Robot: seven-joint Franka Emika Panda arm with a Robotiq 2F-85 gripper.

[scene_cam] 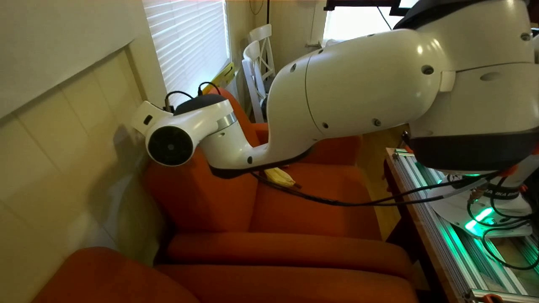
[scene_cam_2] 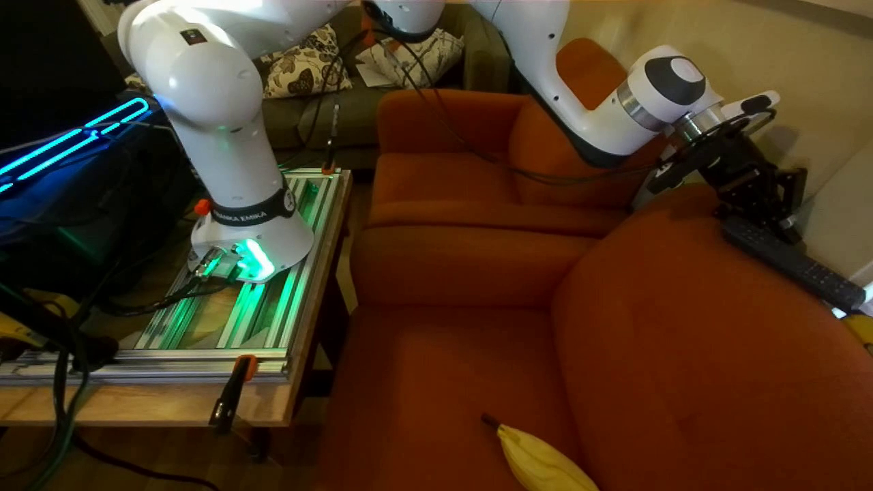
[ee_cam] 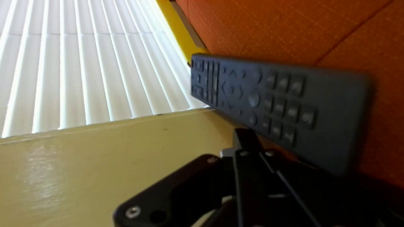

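Observation:
In the wrist view my gripper (ee_cam: 247, 136) comes in from below with its dark fingers together. I see nothing held between them. Just past the fingertips is a dark grey remote control (ee_cam: 277, 104), its button face toward the camera. Its lower edge runs close beside the fingers; contact is hard to judge. In an exterior view the remote (scene_cam_2: 794, 262) lies slanting along the top of the orange sofa back (scene_cam_2: 689, 314), right under the gripper (scene_cam_2: 784, 228). The wrist hides both gripper and remote in an exterior view where the arm (scene_cam: 353, 84) crosses the picture.
A yellow banana-like object (scene_cam_2: 542, 464) with a dark stem lies on the sofa seat (scene_cam_2: 443, 382). Beside the gripper rises a pale wall (ee_cam: 94, 170) with white window blinds (ee_cam: 79, 63). A yellow object (ee_cam: 178, 28) stands beyond the remote. Cables (scene_cam: 337, 202) hang under the arm.

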